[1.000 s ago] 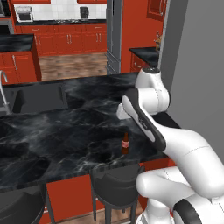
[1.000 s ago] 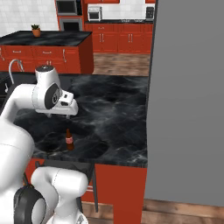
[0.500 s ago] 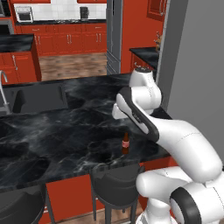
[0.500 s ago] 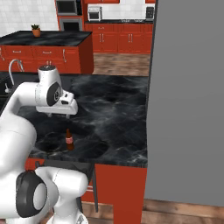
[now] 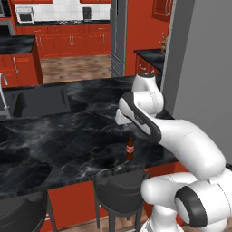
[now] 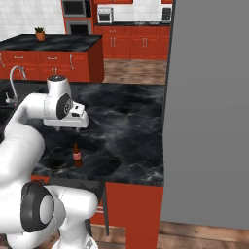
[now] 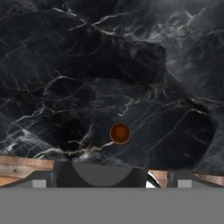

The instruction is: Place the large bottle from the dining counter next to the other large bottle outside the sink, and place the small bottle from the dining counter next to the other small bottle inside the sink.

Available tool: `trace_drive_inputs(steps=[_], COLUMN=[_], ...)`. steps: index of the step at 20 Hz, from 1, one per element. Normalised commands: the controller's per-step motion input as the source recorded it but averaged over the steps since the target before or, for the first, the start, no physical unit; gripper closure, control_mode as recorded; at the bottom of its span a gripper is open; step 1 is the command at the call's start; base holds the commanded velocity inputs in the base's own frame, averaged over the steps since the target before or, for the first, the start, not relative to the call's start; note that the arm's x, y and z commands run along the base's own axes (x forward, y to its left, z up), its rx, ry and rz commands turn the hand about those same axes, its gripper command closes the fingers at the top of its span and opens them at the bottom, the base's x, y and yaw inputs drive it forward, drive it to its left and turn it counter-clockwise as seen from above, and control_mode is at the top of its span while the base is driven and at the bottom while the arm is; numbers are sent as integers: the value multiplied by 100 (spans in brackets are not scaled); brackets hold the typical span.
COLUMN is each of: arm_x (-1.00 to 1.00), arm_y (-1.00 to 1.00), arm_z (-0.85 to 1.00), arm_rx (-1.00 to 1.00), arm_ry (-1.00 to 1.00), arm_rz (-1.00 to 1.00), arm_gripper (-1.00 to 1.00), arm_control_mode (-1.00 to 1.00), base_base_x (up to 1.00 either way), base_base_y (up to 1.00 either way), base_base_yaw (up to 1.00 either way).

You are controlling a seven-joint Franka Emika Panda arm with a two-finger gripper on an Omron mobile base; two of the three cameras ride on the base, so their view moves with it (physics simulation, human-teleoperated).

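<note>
One small bottle (image 5: 130,148) stands upright on the table (image 5: 68,145), long axis vertical, brown with a red label, close to the near edge above a black stool (image 5: 120,192). From my hand camera it is a round brown cap (image 7: 120,133) seen end-on, pointing straight up at me. My fingers (image 6: 66,127) hang above it, spread wide apart, holding nothing. One sink (image 5: 41,102) lies well apart to the left, its curved tap (image 6: 16,78) beside it.

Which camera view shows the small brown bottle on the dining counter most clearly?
The left base view: the small brown bottle stands upright in full side profile near the edge of the dining counter. The right base view shows it about the same size. The hand view shows its round top from above.
</note>
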Motion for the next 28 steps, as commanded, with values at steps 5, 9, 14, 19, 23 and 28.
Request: trace_drive_inputs(steps=[5,9,14,19,23,28], arm_x=[33,6,0,2,10,12], arm_y=[-1,-6,-2,0,0,-1], arm_z=[-12,-9,-12,-29,-30,-16], arm_rx=[0,0,0,0,0,0], arm_ry=[4,7,5,2,0,2], arm_rz=[6,4,3,2,1,1], arm_gripper=[-100,-100,-100,-100,-100,-100], arm_control_mode=[-100,-100,-100,-100,-100,-100], base_base_x=[0,0,0,0,0,0], base_base_y=[0,0,0,0,0,0], base_base_yaw=[0,0,0,0,0,0])
